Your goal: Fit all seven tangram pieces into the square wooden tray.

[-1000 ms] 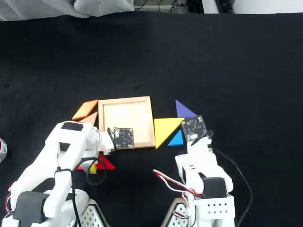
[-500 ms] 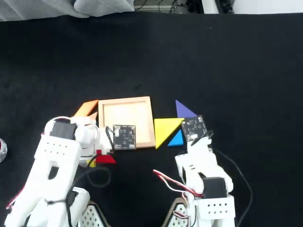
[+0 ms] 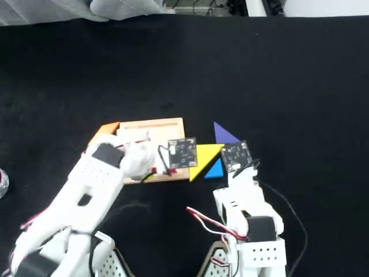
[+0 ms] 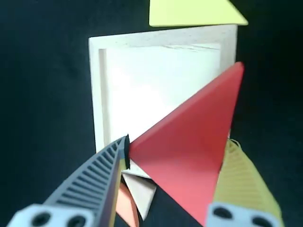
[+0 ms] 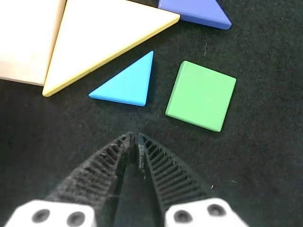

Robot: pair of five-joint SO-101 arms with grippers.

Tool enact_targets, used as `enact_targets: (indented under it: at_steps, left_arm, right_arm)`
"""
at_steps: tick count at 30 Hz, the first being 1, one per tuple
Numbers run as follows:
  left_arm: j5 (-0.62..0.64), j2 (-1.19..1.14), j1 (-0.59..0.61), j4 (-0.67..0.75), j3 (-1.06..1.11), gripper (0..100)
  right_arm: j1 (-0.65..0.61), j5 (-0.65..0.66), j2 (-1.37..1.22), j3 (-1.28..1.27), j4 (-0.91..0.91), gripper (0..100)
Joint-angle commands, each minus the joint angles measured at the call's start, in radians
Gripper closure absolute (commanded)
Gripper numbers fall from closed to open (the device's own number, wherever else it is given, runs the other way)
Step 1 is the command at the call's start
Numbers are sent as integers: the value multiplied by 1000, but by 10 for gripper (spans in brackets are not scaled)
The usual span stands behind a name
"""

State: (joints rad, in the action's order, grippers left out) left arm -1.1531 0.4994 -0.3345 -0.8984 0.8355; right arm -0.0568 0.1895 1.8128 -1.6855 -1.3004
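My left gripper (image 4: pixel 177 146) is shut on a large red triangle (image 4: pixel 189 151), held tilted above the square wooden tray (image 4: pixel 96 94). In the high view the left arm (image 3: pixel 98 179) lies across the tray (image 3: pixel 153 122). A pale wooden triangle (image 4: pixel 142 194) and an orange piece (image 4: pixel 125 208) lie beside the tray, the orange piece (image 3: pixel 104 131) off its left side. A yellow triangle (image 5: pixel 104 38), a blue triangle (image 5: pixel 128 82), a green square (image 5: pixel 201 94) and a purple triangle (image 5: pixel 194 12) rest on the cloth in front of my right gripper (image 5: pixel 135 138), which is shut on nothing.
Black cloth covers the table (image 3: pixel 259 75), with wide open room behind and to the right of the pieces. The right arm (image 3: pixel 248 202) stands just right of the yellow triangle (image 3: pixel 204 154). White fabric (image 3: pixel 115 7) lies at the far edge.
The left arm has swung from the tray's near-left side to over the tray, carrying the red triangle up off the cloth. The right arm has not moved.
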Motion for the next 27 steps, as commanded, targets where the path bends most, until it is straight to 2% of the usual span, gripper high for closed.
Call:
enact_targets:
  at_steps: [1,9,27]
  left_arm:
    - [43,-140,-21,35,-137,837]
    - [77,-374,-21,28,-344,837]
    - [77,-404,-31,28,-302,832]
  right_arm:
    - [17,-3,79,1,-5,986]
    - [17,-3,79,1,-5,986]
    - [17,-3,79,1,-5,986]
